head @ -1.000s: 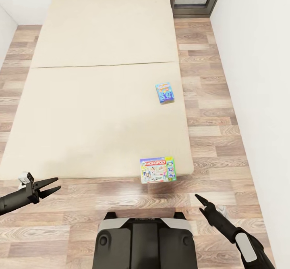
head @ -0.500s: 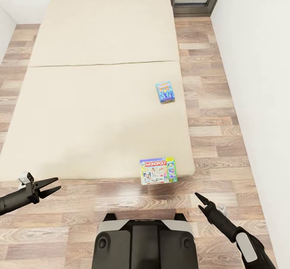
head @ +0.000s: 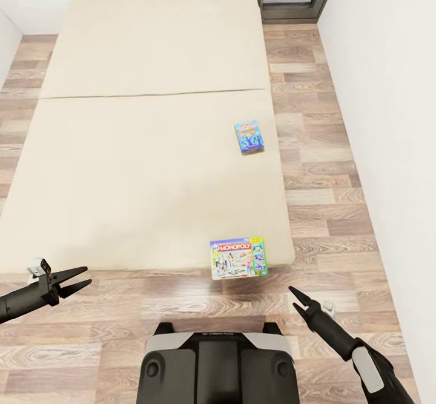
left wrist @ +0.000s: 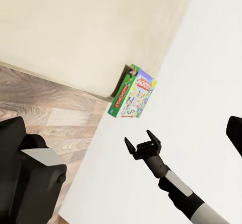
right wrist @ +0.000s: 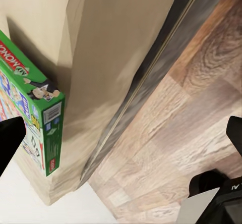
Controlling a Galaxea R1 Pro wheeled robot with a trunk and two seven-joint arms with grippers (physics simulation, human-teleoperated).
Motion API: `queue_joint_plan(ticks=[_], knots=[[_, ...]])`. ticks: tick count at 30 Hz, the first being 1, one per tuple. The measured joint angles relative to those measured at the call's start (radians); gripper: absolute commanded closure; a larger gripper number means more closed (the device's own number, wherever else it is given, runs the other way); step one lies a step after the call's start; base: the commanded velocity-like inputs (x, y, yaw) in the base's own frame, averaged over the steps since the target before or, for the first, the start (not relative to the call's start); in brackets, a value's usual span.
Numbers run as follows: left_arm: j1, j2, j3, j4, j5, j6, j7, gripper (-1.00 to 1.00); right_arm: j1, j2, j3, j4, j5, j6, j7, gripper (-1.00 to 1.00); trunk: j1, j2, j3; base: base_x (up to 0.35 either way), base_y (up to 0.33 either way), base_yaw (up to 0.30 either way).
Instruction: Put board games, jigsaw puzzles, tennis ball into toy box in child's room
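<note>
From the head view we face the foot of the bed (head: 151,149) in the child's room, with wood-plank floor on either side. Both board games lie on the mattress: the light blue one (head: 249,136) near the bed's right edge, well up from us, and the green Monopoly box (head: 237,256) at the near right corner, overhanging the foot edge. Our left gripper (head: 71,281) hangs over the floor at the left with its fingers spread and nothing between them. Our right gripper (head: 301,304) hovers just below and right of the Monopoly box, empty; from here we cannot tell how its fingers stand.

In the left wrist view we see the Monopoly box (left wrist: 133,98) at the bed corner and the right gripper (left wrist: 143,147), its fingers parted around nothing.

In the right wrist view the Monopoly box (right wrist: 30,118) shows edge-on at the mattress corner, near but untouched, with the dark finger tips far apart at the picture's sides.

We judge that neither bed game has been collected yet; how the worktop toys stand we cannot say.
</note>
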Motion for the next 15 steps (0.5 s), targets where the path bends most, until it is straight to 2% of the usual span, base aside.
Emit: queue_joint_plan(ticks=[15], knots=[[0.000,0.002,0.005,-0.002,0.002,0.000,0.000,-1.00,-0.001,0.000,0.010,0.000,0.000,-0.004,0.005,-1.00,0.000,0.000,0.000,0.000,0.008,0.000]])
